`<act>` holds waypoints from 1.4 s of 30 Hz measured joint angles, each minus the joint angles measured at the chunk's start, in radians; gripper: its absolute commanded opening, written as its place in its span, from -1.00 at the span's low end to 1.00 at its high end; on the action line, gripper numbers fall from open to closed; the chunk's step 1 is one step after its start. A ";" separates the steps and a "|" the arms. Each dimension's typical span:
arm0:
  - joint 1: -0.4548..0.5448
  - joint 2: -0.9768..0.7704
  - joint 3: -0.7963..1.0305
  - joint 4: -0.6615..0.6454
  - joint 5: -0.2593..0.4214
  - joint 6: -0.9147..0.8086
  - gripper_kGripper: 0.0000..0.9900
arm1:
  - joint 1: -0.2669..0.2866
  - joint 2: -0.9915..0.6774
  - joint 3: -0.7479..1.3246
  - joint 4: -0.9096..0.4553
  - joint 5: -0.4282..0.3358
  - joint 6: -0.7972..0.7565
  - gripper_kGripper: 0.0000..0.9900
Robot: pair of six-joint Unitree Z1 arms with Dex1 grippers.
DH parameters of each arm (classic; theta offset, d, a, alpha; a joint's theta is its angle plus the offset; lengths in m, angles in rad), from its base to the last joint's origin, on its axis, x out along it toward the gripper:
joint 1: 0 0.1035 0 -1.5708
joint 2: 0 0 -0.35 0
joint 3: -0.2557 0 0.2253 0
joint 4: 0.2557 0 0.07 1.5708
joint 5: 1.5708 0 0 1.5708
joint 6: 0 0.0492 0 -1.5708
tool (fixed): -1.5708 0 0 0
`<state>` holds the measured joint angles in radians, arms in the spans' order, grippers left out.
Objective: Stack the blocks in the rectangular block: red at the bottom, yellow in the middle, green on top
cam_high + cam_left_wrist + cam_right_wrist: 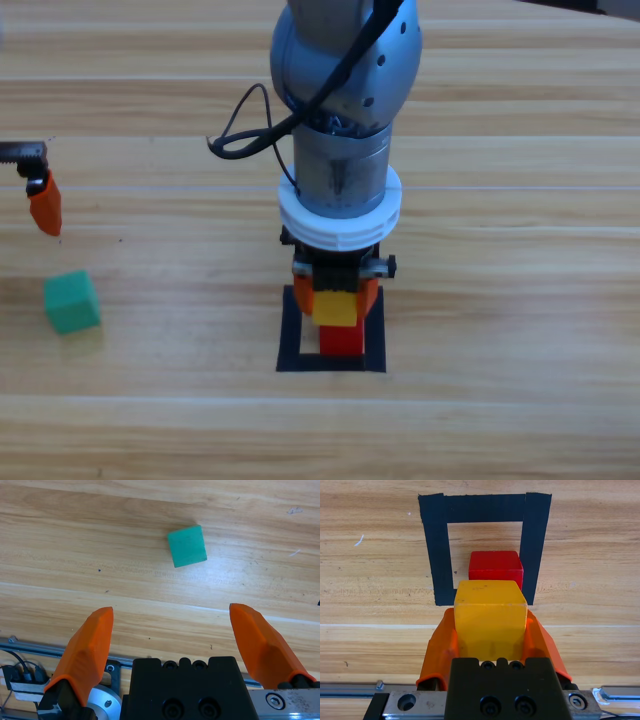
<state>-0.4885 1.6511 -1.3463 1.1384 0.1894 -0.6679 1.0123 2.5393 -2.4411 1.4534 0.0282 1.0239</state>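
While the red cube (342,339) sits on the wood inside the black tape square (293,330), toward its right side in the right wrist view, the second tier is not yet placed. The right gripper (337,297) has its two orange jaws clamped on the side faces of the yellow cube (337,305), which is carried off the table. In the right wrist view the yellow cube lies nearer the camera than the red one and covers its near edge; in the high view it overlaps the red cube's upper part. Whether yellow is touching red or hanging just clear of it cannot be told from these views. Alignment looks close but not exact: yellow appears offset a little toward the left of red in the right wrist view.

The green cube (71,301) rests flat on the table (520,300), well apart from the square, at the left of the high view. The left gripper (172,630) waits at the left edge near it, jaws spread wide and holding nothing, with the green cube ahead of them in its wrist view.

Assessment: red is placed, the first of three steps. Yellow is grasped and brought over the stack but remains to be seated and released. Green is untouched; its pick-up and placement on top are wholly outstanding. Roughly half the work remains.
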 measured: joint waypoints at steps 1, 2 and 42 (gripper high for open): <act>0.000 0.000 0.000 0.000 0.000 0.000 1.00 | 0.000 0.002 0.000 0.000 0.000 0.001 -1.00; 0.000 0.000 0.000 0.000 0.000 0.000 1.00 | 0.000 0.002 0.000 0.000 0.000 0.002 -1.00; 0.000 -0.022 0.010 -0.021 0.001 -0.065 1.00 | 0.000 0.018 -0.010 0.000 -0.048 0.023 -1.00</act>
<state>-0.4884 1.6295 -1.3366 1.1174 0.1905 -0.7328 1.0124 2.5570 -2.4512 1.4536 -0.0196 1.0465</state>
